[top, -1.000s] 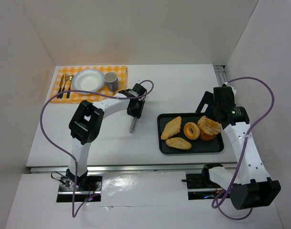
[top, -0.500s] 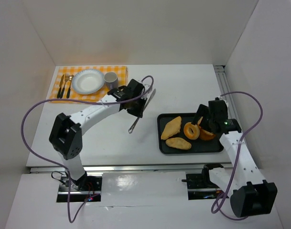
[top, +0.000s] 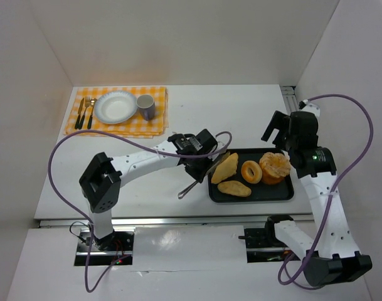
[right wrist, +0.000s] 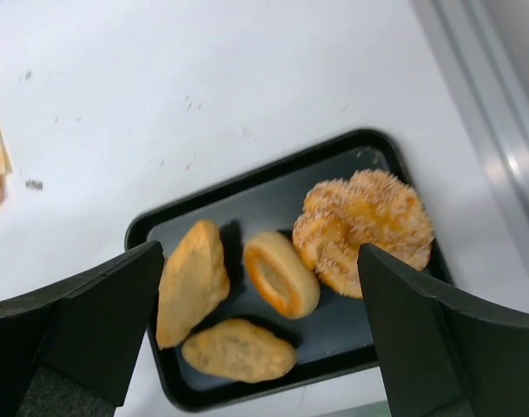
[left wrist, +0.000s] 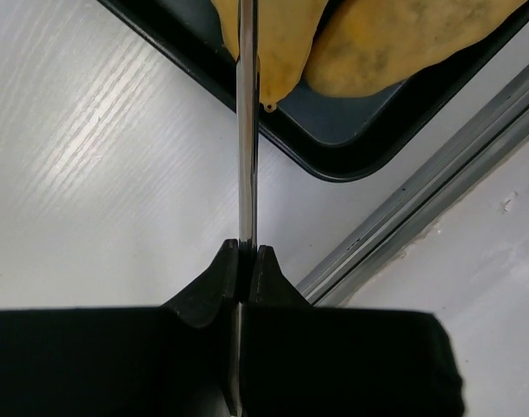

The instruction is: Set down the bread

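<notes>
Steel tongs [left wrist: 246, 130] sit edge-on in the left gripper [left wrist: 243, 261], whose jaws are pinched tight on the handle. The tips reach over the left rim of the tray [top: 272, 192] to the long roll [top: 225, 167], presumably to lift it. I cannot tell whether the tong blades are parted. All four breads lie on the tray. The right gripper [right wrist: 260, 287] hangs above the tray's far right corner, spread wide and empty, likely out of the way. The plate [top: 115, 106], well left of the tray, looks like the destination.
</notes>
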Available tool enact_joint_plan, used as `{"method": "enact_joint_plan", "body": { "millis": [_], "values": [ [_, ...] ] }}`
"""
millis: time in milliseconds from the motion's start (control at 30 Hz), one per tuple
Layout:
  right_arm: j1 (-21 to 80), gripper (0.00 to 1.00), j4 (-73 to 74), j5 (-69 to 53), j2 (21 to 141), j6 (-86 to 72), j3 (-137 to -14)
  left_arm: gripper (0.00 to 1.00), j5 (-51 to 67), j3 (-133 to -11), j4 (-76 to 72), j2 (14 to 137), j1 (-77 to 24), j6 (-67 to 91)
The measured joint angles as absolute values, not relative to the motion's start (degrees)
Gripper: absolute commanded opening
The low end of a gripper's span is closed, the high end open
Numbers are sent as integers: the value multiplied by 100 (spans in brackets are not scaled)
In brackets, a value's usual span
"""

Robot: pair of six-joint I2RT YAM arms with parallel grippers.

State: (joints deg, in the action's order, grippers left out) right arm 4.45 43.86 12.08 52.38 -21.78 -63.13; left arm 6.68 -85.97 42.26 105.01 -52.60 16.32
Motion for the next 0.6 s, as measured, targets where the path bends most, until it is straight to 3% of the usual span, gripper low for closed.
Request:
{"method": "enact_joint_plan", "body": {
  "millis": [300,433,467,600],
  "values": [
    [445,100,4886,1586,5489,-1940,-6943,0,10,-8722,4517,10398,-5918,1468],
    [445,100,4923,1570,5489,-1920,-6943,28,-110,-8624,4606,10042,-5951,1354],
    [445,100,4925,1564,5489,-1916,-6943,42,-139,-8621,4628,9944,-5944,1345],
    [445,100,4934,1520,5489,-1896,-6943,52,-281,-8624,4630,9673,-5916,1337]
  ]
}}
